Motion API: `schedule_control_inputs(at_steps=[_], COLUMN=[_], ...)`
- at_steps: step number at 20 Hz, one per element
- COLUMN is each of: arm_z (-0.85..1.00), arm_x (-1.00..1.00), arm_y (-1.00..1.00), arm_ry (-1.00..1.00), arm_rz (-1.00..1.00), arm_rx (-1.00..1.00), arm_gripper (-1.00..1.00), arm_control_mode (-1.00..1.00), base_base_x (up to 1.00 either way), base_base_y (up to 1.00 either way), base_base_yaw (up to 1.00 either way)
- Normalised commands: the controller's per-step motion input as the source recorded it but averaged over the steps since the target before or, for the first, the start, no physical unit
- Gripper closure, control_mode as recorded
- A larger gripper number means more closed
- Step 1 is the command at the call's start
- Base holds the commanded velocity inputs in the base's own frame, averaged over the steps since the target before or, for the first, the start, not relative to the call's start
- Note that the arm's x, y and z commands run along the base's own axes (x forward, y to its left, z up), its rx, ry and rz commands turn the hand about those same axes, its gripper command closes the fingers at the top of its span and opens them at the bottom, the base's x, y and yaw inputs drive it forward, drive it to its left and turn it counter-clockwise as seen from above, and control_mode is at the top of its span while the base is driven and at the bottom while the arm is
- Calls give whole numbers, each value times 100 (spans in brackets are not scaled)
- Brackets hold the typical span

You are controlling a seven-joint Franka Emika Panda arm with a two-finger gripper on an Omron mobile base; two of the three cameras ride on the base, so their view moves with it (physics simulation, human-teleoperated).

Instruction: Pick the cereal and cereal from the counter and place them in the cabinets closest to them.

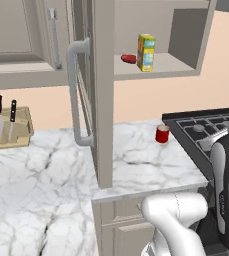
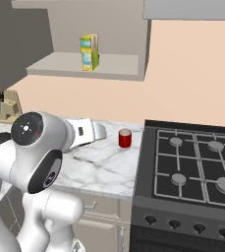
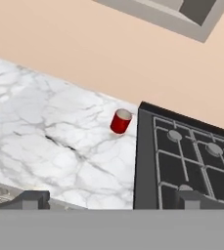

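A narrow yellow cereal (image 1: 146,52) box with green and orange print stands upright on the inner shelf of the open cabinet (image 1: 158,68), and shows again as the cereal (image 2: 89,52) on the shelf (image 2: 109,66). In the hand view my gripper (image 3: 111,200) is open with nothing between its fingertips (image 3: 31,198). It hangs high, in front of the counter (image 3: 45,127) edge, facing the back wall. The cereal is at about its height.
A small red cup (image 1: 162,134) (image 2: 125,139) (image 3: 121,121) stands on the counter beside the black hob (image 2: 192,167) (image 3: 182,156). The open cabinet door (image 1: 102,100) juts out over the counter. A flat red object (image 1: 128,58) lies on the shelf. A knife block (image 1: 6,129) sits at the left.
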Motion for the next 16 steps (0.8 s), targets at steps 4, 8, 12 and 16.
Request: schedule_control_inputs(at_steps=[4,8,12,16], arm_z=[0,0,0,0], arm_x=[0,0,0,0], arm_y=[0,0,0,0], arm_ry=[0,0,0,0], arm_rz=[0,0,0,0], arm_rx=[0,0,0,0], arm_gripper=[-100,-100,-100,-100], arm_control_mode=[100,100,100,100], base_base_x=[-31,-22,-12,-3], base_base_y=[-52,-58,-62,-64], base_base_yaw=[0,0,0,0])
